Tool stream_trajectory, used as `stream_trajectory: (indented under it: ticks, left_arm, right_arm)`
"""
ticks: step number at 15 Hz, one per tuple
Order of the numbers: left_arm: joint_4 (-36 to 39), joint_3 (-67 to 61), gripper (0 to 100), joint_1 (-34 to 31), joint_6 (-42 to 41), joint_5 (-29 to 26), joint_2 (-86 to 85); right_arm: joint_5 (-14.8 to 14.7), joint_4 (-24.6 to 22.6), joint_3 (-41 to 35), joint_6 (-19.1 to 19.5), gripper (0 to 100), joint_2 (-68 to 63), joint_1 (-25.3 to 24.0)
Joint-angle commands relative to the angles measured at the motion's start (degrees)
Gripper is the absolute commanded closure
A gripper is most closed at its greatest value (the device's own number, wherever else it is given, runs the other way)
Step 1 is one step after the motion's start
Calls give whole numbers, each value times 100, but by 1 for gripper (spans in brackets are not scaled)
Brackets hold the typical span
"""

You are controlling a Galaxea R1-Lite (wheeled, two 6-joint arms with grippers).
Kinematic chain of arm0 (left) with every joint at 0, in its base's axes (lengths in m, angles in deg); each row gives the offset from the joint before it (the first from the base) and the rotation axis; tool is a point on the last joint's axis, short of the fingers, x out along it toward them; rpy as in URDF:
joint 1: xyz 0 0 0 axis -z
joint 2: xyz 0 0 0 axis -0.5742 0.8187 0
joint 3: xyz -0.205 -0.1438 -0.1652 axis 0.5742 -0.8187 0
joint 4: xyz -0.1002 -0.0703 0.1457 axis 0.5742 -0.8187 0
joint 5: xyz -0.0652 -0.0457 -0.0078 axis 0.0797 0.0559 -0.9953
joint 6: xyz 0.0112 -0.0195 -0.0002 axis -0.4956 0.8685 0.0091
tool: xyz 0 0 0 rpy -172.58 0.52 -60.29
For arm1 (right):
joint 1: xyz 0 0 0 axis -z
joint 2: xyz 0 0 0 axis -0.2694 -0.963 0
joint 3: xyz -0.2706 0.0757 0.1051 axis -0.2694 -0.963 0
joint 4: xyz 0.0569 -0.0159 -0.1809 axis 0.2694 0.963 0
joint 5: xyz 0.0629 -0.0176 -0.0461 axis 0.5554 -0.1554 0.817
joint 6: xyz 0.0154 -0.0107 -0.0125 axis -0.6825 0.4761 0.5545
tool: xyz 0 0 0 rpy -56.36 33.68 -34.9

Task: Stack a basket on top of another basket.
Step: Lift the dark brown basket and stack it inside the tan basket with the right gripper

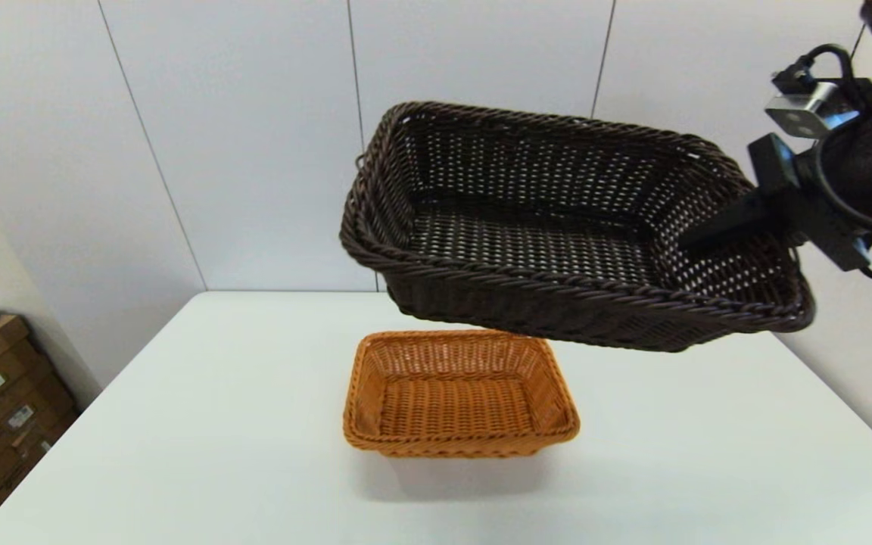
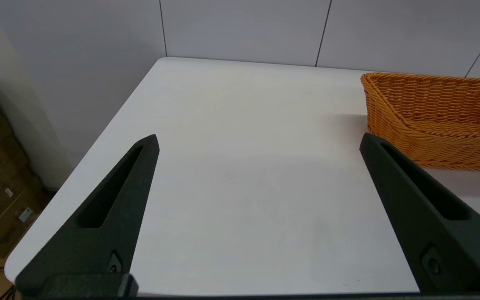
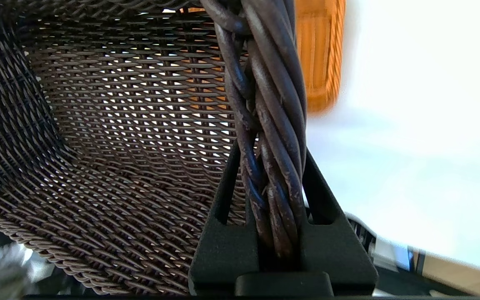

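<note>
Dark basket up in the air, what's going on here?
The right gripper is shut on the braided rim of the dark brown wicker basket and holds it in the air, tilted, above the white table. The orange-tan wicker basket sits on the table below and appears empty. Nothing is stacked yet. The left gripper is open and idle over the table, with the orange-tan basket off to one side.

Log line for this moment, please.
right end effector: shut on dark basket rim, held aloft | tan basket: on table, empty | left end effector: open, idle | stack: not done
</note>
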Motion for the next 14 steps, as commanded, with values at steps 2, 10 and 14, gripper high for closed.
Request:
stream_trajectory:
  ticks: [2,10,14]
  left_arm:
    - [0,5,0,6,6,4,7]
    - [0,-4,0,-3,6,4,7]
    - [0,5,0,-3,6,4,7]
  right_arm:
    - [-1191,-1128,-489,-401,100,-513,-798]
    - [-1367,-2437,-1632,-366,100,-882,-1290]
    - [-1086,-2376,-1614,-59,100,-1216,-1246]
